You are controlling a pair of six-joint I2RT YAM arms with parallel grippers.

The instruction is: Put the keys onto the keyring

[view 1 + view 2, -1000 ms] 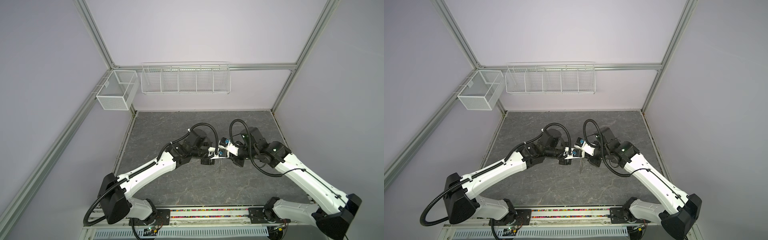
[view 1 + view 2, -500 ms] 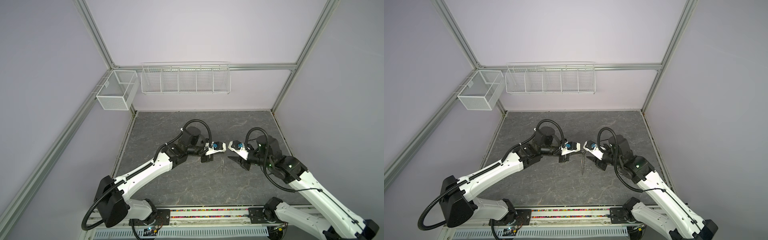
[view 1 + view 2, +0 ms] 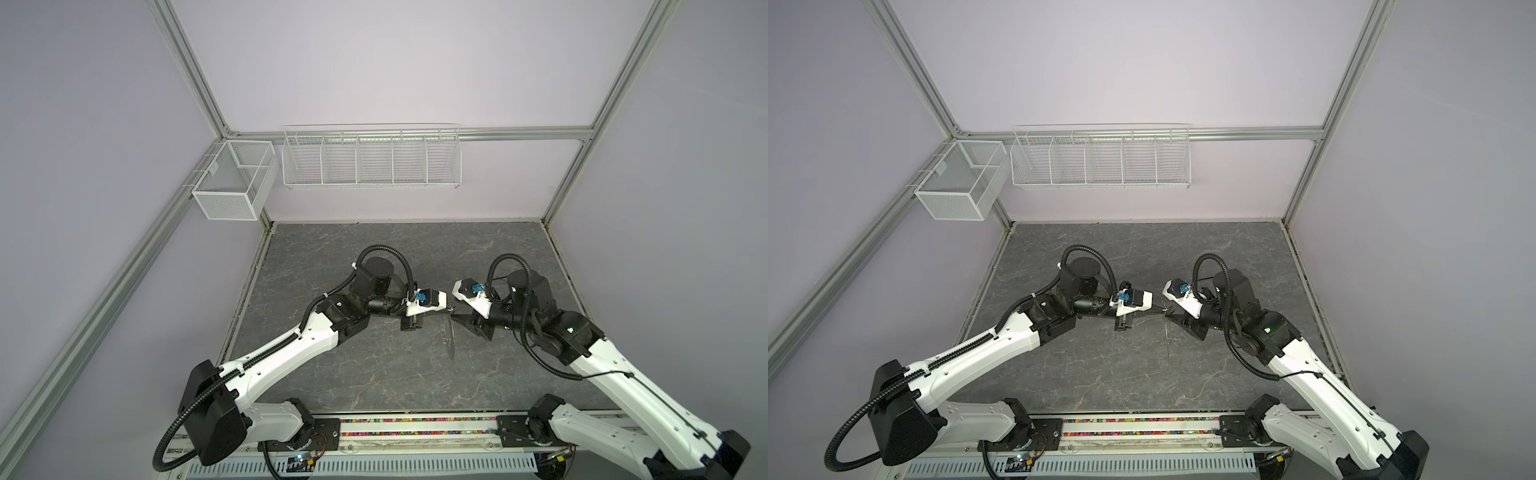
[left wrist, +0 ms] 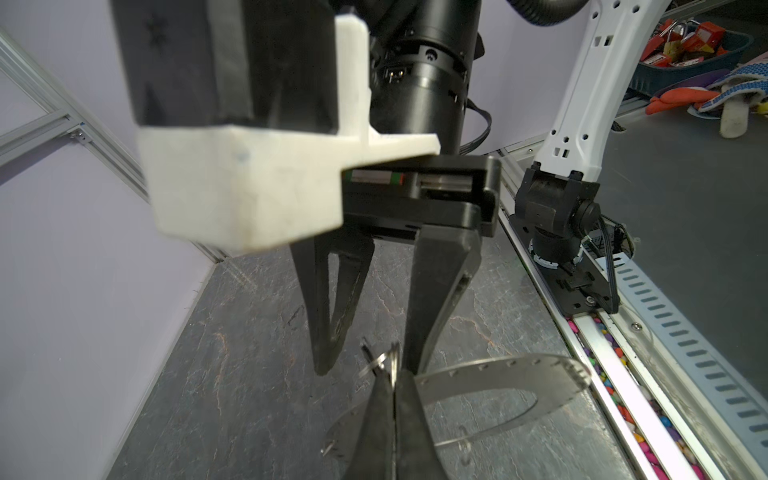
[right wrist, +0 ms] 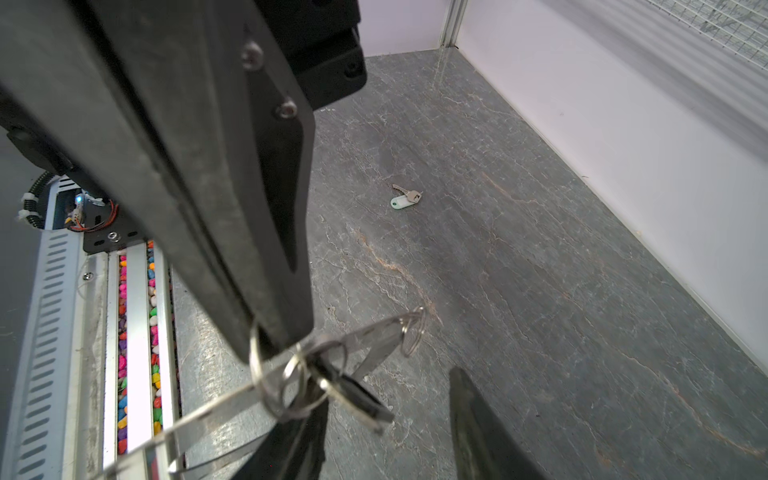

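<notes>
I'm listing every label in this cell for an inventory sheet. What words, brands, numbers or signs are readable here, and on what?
No text is legible in any view.
The white tag on the key lying apart: a green spot, no readable writing.
The red padlocks: markings too blurred.
The small label on the mesh basket: too small to read.

I'm looking into a booth where pale lilac walls (image 3: 374, 62) are closing in three sides, framed by aluminium posts (image 3: 198, 79). A grey veined desk (image 3: 374, 249) is filling the bottom of it. A white wire rack (image 3: 371, 160) is hanging on the back rail (image 3: 519, 134), with a white mesh box (image 3: 232, 187) hanging just beside it at the left corner. Along the near edge a channel of coloured pebbles (image 5: 121, 332) is running beside a slotted duct (image 3: 361, 461). Soft, even light is falling everywhere
</notes>
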